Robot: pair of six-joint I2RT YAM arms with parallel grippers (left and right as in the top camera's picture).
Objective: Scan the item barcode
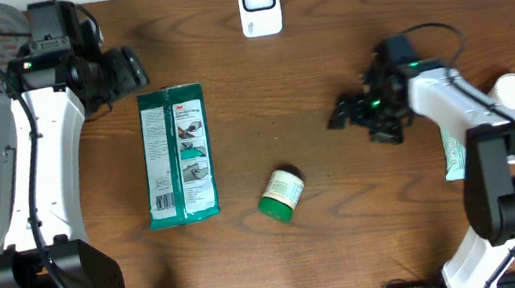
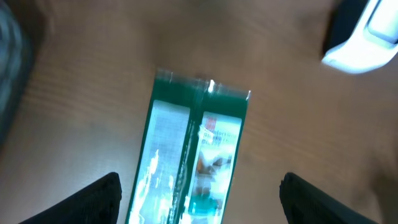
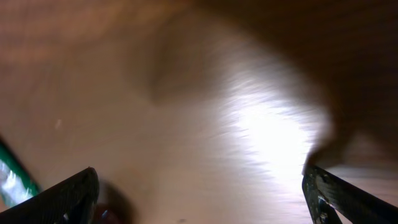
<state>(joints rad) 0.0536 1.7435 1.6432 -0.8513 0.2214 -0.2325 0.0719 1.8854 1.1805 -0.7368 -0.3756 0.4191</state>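
Seemingly "3M" atop green packet

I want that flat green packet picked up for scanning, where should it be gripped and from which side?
Take the green packet by its sealed end nearest the open left hand. It lies flat on the table, so its face offers nothing to pinch; that thin edge could probably be caught coming in low from there.

Overhead looks straight down on the table; left wrist — close, downward — shares its green packet; right wrist closest.
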